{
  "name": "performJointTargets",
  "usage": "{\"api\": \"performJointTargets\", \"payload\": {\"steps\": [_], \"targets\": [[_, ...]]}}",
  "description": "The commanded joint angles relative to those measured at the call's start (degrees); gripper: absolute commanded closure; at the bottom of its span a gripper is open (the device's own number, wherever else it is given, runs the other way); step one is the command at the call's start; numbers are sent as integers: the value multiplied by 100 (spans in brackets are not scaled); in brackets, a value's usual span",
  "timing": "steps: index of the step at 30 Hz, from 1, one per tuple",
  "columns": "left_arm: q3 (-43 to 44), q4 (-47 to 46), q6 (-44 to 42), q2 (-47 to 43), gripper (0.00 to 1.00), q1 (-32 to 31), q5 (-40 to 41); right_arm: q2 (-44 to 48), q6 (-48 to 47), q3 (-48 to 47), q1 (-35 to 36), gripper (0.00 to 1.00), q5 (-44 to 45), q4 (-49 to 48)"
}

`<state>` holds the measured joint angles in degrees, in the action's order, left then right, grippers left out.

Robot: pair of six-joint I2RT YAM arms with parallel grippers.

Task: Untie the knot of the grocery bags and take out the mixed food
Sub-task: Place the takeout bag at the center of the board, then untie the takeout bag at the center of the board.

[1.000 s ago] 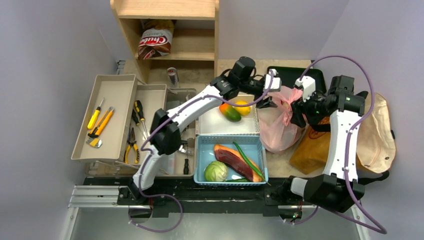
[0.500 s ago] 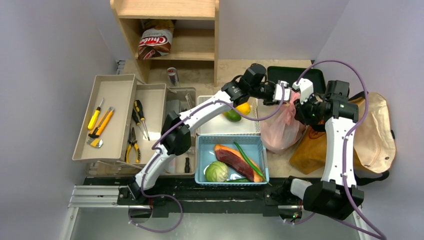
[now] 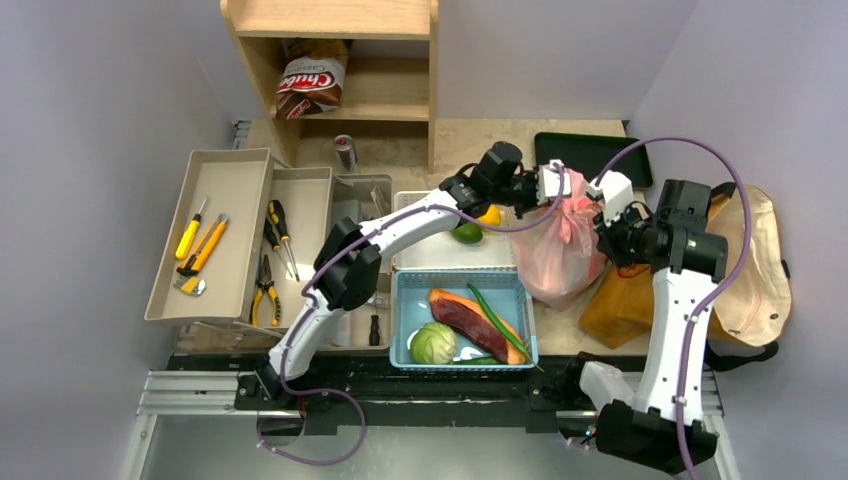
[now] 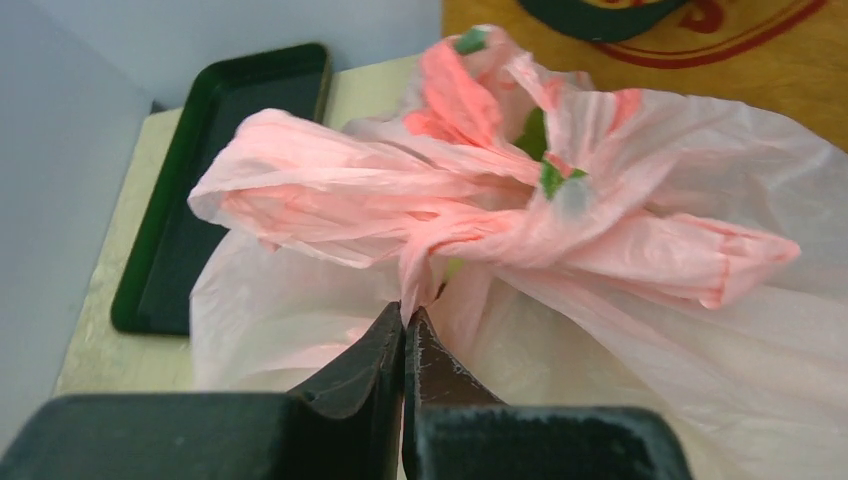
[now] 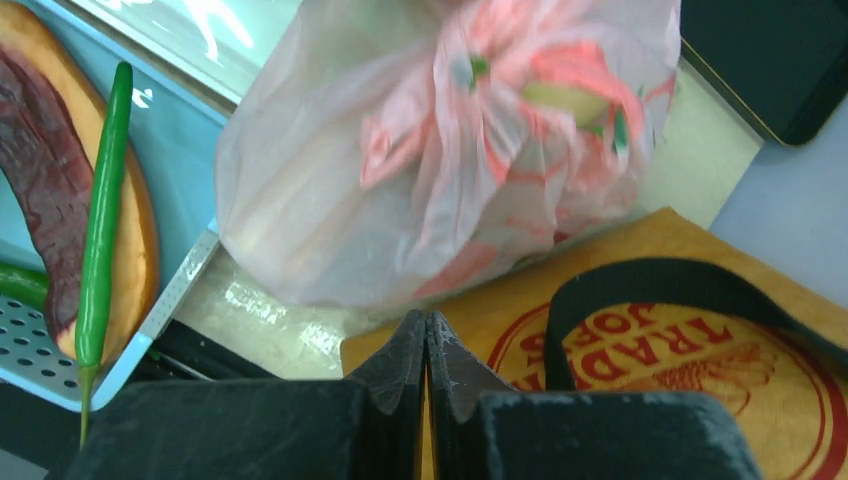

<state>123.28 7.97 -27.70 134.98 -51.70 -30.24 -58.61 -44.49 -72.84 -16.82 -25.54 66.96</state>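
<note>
Left claw (image 4: pixel 406 322): pressed together at the foot of the knot (image 4: pixel 470 215) (a strand may be nipped, I can't tell) | knot: atop the pink bag (image 4: pixel 290 310), just ahead of those tips, tails running crosswise | right claw (image 5: pixel 428 325): pressed together, empty, over the paper bag (image 5: pixel 640 330), farther off | I judge left leads.

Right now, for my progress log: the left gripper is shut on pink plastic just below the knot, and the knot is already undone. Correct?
Not quite. The knot is tied, not undone: the left wrist view shows the pink bag's handles twisted into one lump. The rest holds: the left gripper is shut on pink plastic just below it.
</note>
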Motion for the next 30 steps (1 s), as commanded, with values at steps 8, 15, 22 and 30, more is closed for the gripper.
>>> {"api": "performJointTargets", "payload": {"steps": [8, 15, 22, 30], "targets": [[-167, -1017, 2452, -975, 100, 746, 157, 454, -525, 253, -649, 100, 590, 859], [-755, -1142, 2263, -1258, 100, 370, -411, -155, 150, -522, -641, 34, -1030, 690], [-250, -943, 3278, -1000, 100, 466, -302, -257, 882, -245, -311, 8, -1234, -562], [156, -807, 4411, -782, 100, 615, -197, -785, 463, -183, -159, 64, -832, -700]]}}
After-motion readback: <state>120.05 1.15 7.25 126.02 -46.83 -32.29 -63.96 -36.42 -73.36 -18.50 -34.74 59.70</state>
